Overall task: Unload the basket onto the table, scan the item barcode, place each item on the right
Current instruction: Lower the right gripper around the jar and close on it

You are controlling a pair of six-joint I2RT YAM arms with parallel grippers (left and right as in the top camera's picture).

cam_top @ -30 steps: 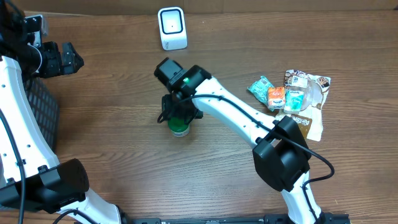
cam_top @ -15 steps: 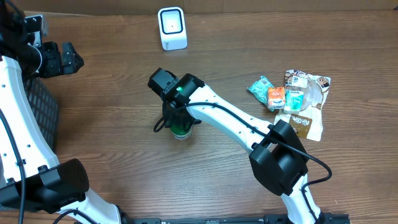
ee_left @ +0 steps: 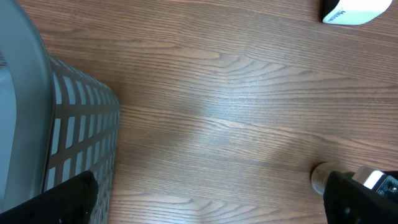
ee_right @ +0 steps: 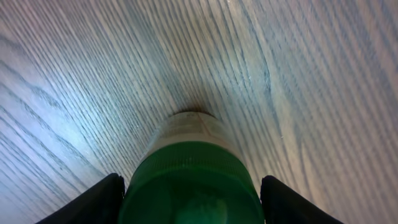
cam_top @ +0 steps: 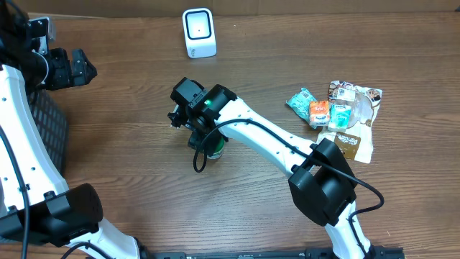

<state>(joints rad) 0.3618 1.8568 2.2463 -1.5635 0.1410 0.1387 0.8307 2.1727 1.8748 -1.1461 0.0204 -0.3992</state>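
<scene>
Green-capped bottle [cam_top: 212, 147] is between the right gripper's open fingers, not yet clamped, well apart from the scanner [cam_top: 198, 32]; barcode not yet presented; left gripper [ee_left: 211, 199] is held wide apart, empty.

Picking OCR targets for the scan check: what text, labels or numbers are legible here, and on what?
"Mat…": dark print on the white scanner, cut off and blurred, so this is only a likely reading.
Brown packet: white lettering, too small to read.
Other snack packets: print too small to read.
Green-capped bottle: no text or barcode in view.
</scene>
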